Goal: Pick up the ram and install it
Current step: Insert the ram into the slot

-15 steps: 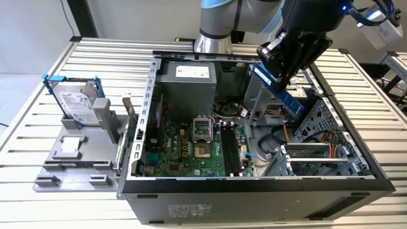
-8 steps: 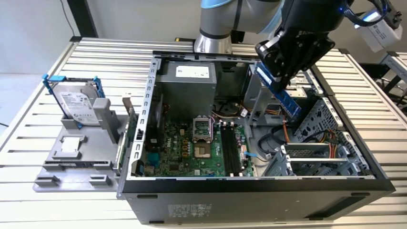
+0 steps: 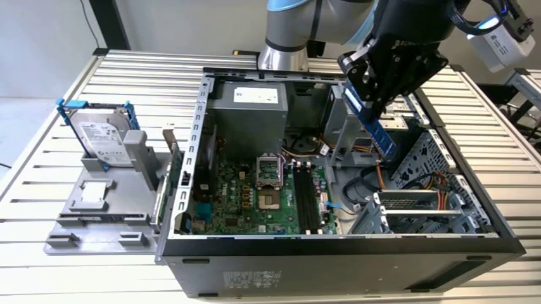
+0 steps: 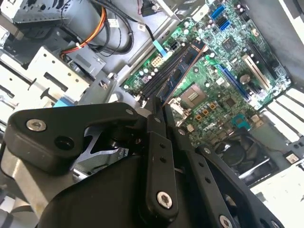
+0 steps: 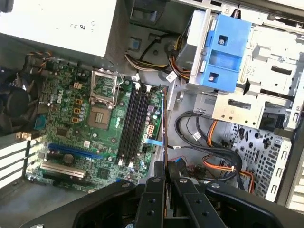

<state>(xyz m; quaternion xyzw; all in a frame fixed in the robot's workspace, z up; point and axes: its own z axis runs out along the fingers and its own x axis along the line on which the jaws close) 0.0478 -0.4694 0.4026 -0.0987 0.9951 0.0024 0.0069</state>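
Slatted table [image 3: 50, 152]: open case [image 3: 338, 266] holds motherboard [image 3: 245, 202], jaws clamp ram [image 3: 384, 140] above it.

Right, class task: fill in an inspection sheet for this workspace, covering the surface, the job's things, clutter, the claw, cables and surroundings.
Surface: slatted metal table carrying an open computer case.
Job's things: the ram is in the air above the case, tilted, not in the black memory slots.
Clutter: hard drive in a blue bracket, upright on a grey stand, at the exterior view's left of the case.
Claw: the claw is shut on the ram.
Cables: orange and black wires run loose inside the case.
Surroundings: black post behind the table.
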